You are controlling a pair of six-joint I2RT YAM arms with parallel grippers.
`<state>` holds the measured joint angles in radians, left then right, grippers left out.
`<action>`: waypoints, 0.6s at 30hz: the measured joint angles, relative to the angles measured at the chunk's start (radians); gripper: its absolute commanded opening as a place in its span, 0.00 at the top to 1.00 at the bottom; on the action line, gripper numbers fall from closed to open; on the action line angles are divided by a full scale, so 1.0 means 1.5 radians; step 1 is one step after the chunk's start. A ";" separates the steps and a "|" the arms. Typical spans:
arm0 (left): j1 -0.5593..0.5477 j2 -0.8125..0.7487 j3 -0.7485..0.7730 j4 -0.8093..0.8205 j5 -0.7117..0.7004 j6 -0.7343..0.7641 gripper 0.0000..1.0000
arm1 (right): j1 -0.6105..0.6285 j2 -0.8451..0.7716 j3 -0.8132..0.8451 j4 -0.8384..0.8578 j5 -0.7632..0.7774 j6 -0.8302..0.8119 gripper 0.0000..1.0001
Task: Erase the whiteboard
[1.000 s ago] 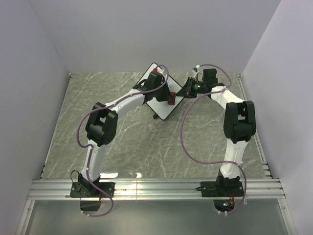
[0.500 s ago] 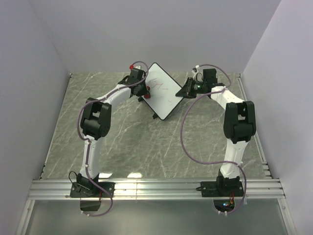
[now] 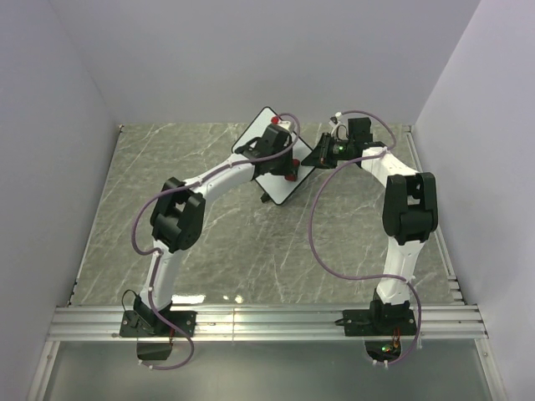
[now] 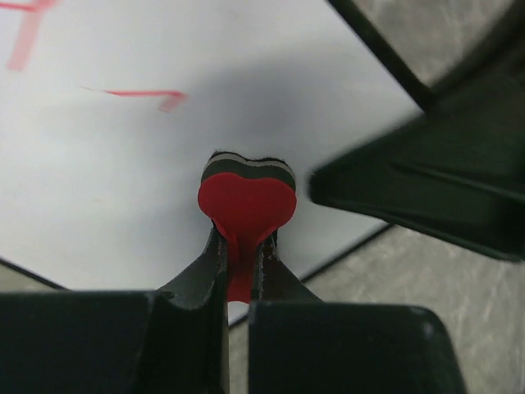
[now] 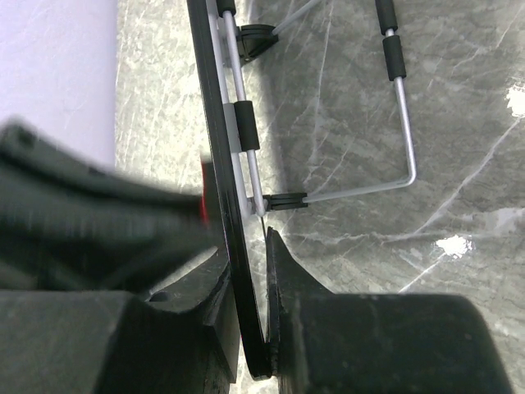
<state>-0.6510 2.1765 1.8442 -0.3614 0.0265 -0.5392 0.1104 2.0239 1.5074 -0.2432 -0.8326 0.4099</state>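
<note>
The left tool (image 4: pixel 241 246), pressed together, pinches a red heart-shaped eraser (image 4: pixel 246 201) touching the whiteboard (image 4: pixel 123 164); the right tool (image 5: pixel 250 287), nearly closed, clamps the board's black-framed edge above the worktop (image 5: pixel 369 98).

Field notes, my rig: left arm (image 3: pixel 180 219) and right arm (image 3: pixel 408 209) match, with white tube links and chunky black joint housings. A loose purple cable (image 3: pixel 311 224) loops off each. Black base blocks (image 3: pixel 155 322) sit at 7 and 5 o'clock in my overhead view. Green light (image 3: pixel 341 149) on the right wrist. Left gripper (image 4: pixel 239 246): fingers (image 4: pixel 197 275) matte black, tapering to narrow tips
</note>
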 measured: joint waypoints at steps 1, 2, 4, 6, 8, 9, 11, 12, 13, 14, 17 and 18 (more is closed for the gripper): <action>-0.008 -0.001 0.000 0.000 0.007 0.000 1.00 | -0.001 0.000 0.000 0.000 0.000 0.000 1.00; -0.015 -0.002 0.000 -0.001 0.014 -0.001 1.00 | -0.001 0.000 0.000 0.000 0.000 -0.002 1.00; -0.024 -0.003 0.000 -0.002 0.013 -0.004 1.00 | -0.003 0.000 0.000 -0.003 -0.002 -0.005 1.00; -0.023 -0.003 0.000 -0.002 0.015 -0.009 1.00 | -0.003 0.000 0.000 -0.003 -0.002 -0.005 1.00; -0.023 -0.003 0.000 -0.002 0.015 -0.016 1.00 | -0.003 0.000 0.000 -0.003 -0.002 -0.005 1.00; -0.023 -0.003 0.000 -0.002 0.014 -0.017 1.00 | -0.003 0.000 0.000 -0.003 -0.002 -0.005 1.00; -0.023 -0.003 0.000 -0.002 0.013 -0.017 1.00 | -0.003 0.000 0.000 -0.003 -0.003 -0.005 1.00; -0.023 -0.003 0.000 -0.002 0.012 -0.017 1.00 | -0.003 0.000 0.000 -0.003 -0.003 -0.005 1.00; -0.023 -0.003 0.000 -0.002 0.012 -0.017 1.00 | -0.003 0.000 0.000 -0.002 -0.003 -0.005 1.00; -0.021 -0.003 -0.001 -0.001 0.012 -0.018 1.00 | -0.003 0.000 0.000 -0.002 -0.003 -0.005 1.00; -0.005 -0.004 -0.007 0.006 0.034 -0.023 1.00 | -0.003 0.000 -0.003 0.002 -0.003 -0.004 1.00; 0.003 -0.004 -0.008 0.008 0.048 -0.027 1.00 | -0.003 -0.002 -0.006 0.006 -0.003 -0.004 1.00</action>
<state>-0.6468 2.1712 1.8324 -0.3500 0.0986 -0.5800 0.1059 2.0216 1.4982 -0.2340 -0.8371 0.4038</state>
